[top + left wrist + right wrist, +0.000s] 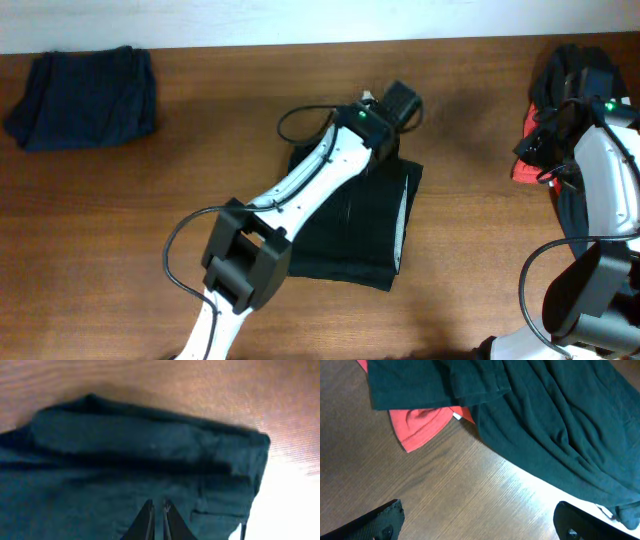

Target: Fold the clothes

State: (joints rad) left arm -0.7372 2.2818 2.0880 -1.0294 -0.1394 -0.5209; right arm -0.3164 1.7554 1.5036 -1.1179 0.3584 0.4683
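Observation:
A folded black garment [360,225] with a whitish side strip [402,225] lies at the table's middle. My left gripper [157,506] is shut, its tips close together just above this garment's [125,450] far folded edge; no fabric shows between them. A folded navy garment [85,97] lies at the far left. A loose pile of black clothes [565,80] with a red garment [525,165] sits at the far right. My right gripper [480,515] is open wide and empty over bare wood, next to the black cloth [555,425] and the red cloth [420,422].
The wooden table [120,220] runs under everything. My left arm [300,190] crosses the middle garment from the front. My right arm [610,180] stands at the right edge beside the pile.

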